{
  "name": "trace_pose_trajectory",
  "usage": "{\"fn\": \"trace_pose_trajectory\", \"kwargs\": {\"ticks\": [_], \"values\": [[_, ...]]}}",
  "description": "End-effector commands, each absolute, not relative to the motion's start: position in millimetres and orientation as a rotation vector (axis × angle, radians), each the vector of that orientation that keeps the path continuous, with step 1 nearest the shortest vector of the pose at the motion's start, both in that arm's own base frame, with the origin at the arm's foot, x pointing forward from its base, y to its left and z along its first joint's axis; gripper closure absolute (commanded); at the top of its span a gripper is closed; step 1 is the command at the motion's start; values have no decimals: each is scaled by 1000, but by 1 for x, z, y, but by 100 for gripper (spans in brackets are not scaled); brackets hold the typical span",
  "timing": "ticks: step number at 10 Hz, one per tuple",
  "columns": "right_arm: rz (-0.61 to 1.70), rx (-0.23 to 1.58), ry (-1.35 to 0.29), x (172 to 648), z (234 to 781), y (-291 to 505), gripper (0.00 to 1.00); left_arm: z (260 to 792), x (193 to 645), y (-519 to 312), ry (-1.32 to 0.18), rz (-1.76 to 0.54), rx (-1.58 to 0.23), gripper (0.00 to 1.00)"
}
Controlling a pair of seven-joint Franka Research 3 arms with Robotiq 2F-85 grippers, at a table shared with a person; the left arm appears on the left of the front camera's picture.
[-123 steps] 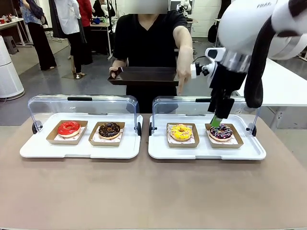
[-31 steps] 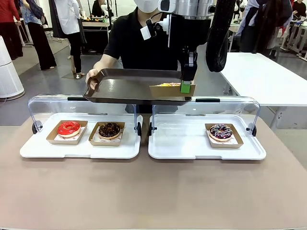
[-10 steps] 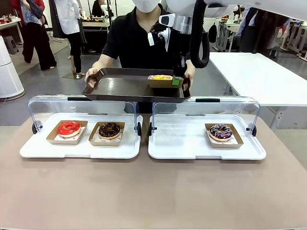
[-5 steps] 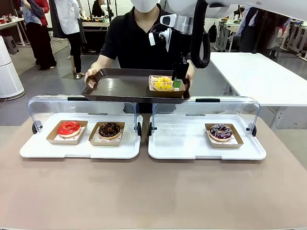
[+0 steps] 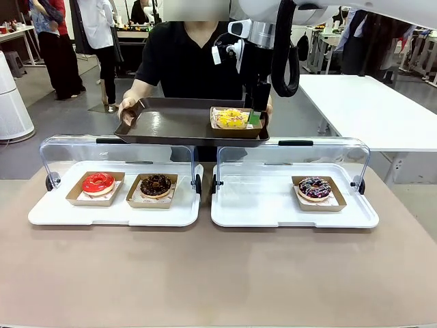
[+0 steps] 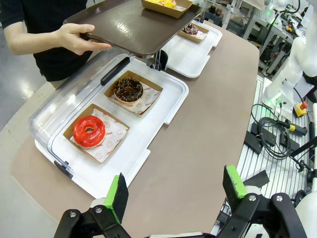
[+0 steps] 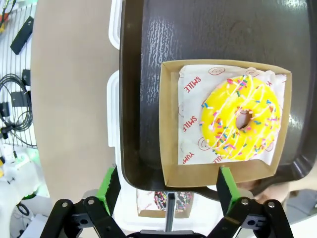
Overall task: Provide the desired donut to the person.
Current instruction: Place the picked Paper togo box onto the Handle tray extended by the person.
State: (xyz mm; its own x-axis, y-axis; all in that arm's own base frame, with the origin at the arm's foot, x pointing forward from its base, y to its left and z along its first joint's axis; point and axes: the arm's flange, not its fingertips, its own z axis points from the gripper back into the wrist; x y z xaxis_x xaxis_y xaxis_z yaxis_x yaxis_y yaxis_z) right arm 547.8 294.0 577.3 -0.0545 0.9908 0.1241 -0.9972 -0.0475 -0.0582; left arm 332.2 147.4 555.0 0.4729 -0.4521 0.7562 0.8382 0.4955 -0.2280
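The brown table [image 5: 218, 273] bears a left white tray [image 5: 116, 217] and right white tray [image 5: 259, 201].

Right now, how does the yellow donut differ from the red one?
The yellow donut has coloured sprinkles and white drizzle; the red donut has a plain glossy glaze. The yellow donut sits on the dark tray that the person holds up; the red donut lies in the left white display tray on the table. Both are ring donuts, each on printed paper in its own brown cardboard box.
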Motion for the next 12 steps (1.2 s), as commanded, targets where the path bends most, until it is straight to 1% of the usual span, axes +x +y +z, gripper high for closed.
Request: {"fn": "trace_pose_trajectory", "kwargs": {"ticks": [1, 3, 5, 6, 8, 10, 12], "values": [[1632, 67, -151, 544, 578, 290, 0, 556, 332, 148, -708, -875, -658, 0], [1618, 64, -149, 535, 580, 286, 0, 556, 332, 148, -708, -875, -658, 0], [1588, -12, -129, 487, 583, 249, 0, 556, 332, 148, -708, -875, -658, 0], [1553, -12, -167, 457, 585, 214, 0, 556, 332, 148, -708, -875, -658, 0], [1498, -11, -176, 420, 573, 162, 0, 556, 332, 148, -708, -875, -658, 0], [1423, 10, -175, 402, 559, 120, 0, 556, 332, 148, -708, -875, -658, 0], [1417, 34, -192, 403, 554, 108, 0, 556, 332, 148, -708, -875, -658, 0]]}}
